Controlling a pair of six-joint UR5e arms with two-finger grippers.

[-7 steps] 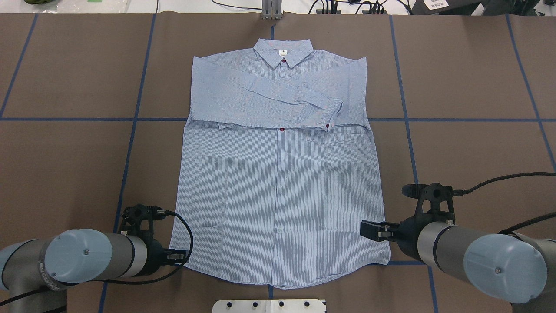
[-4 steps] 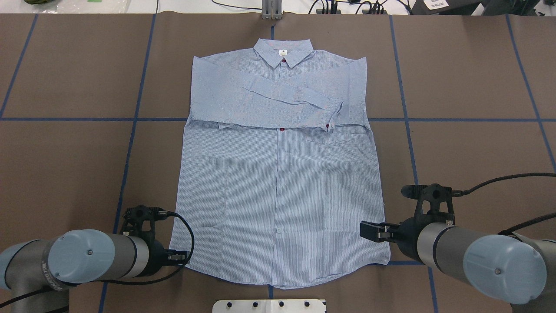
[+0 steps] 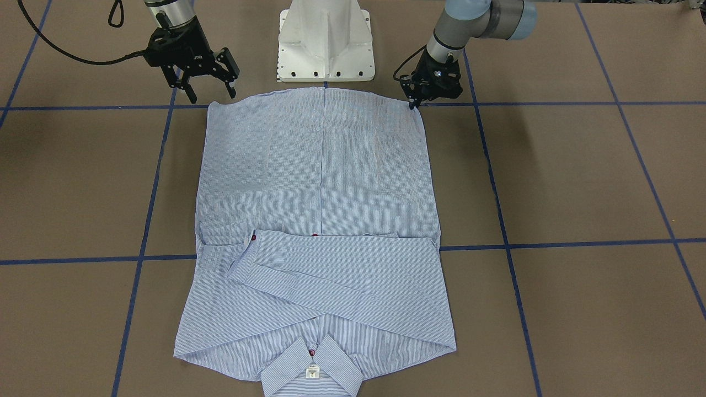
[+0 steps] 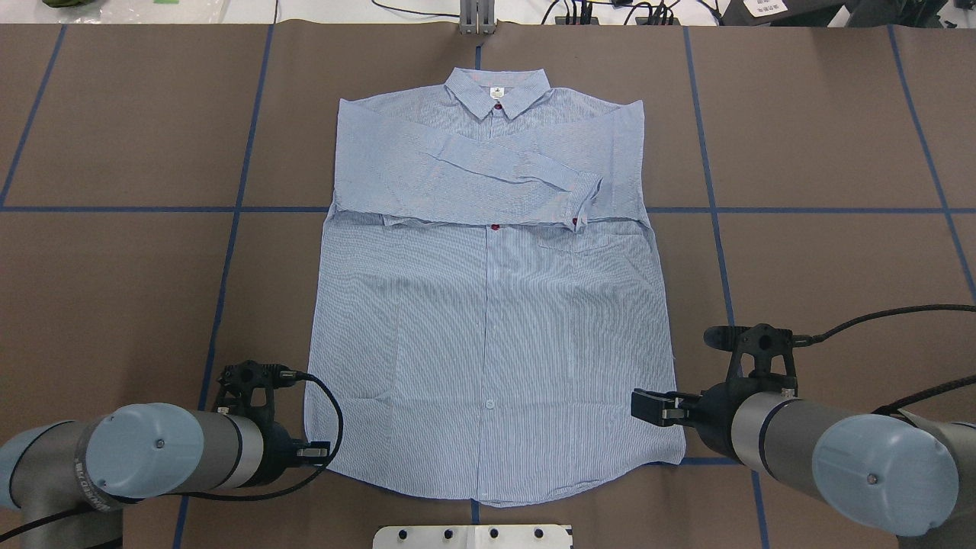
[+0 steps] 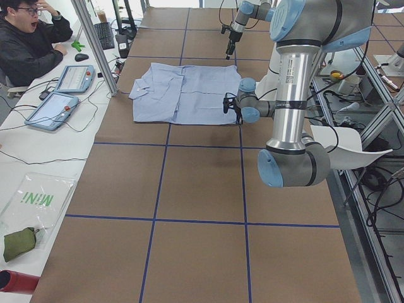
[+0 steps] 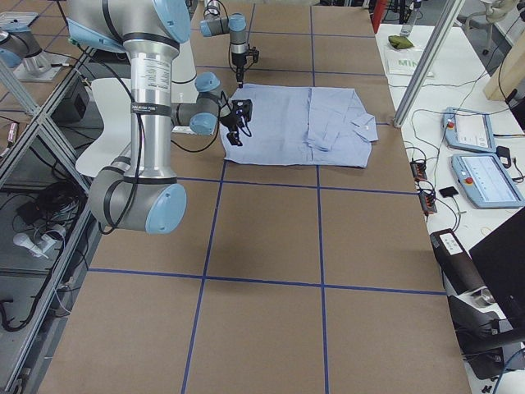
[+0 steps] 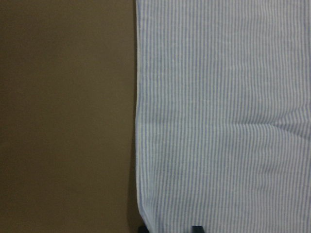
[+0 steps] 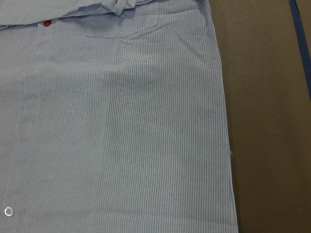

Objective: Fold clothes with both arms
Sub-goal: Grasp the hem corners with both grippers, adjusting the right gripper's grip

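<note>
The blue-and-white striped shirt (image 4: 488,320) lies flat, front up, on the brown table. Its collar (image 4: 497,90) points away from me and both sleeves are folded across the chest. My left gripper (image 4: 314,451) is low at the hem's left corner. In the front-facing view (image 3: 413,103) its fingers look closed to a point on that corner. The left wrist view shows its fingertips (image 7: 196,228) astride the shirt's edge (image 7: 138,145). My right gripper (image 3: 211,95) is open and hovers over the hem's right corner (image 4: 675,450), holding nothing.
The white pedestal base (image 3: 325,38) stands just behind the hem. Blue tape lines (image 4: 229,252) cross the table. A metal post (image 4: 476,19) stands at the far edge. An operator (image 5: 31,44) sits by tablets (image 5: 76,79) beyond the table.
My left gripper has closed further at the hem's left corner, and that corner has shifted a little inward. The right arm has barely moved.
</note>
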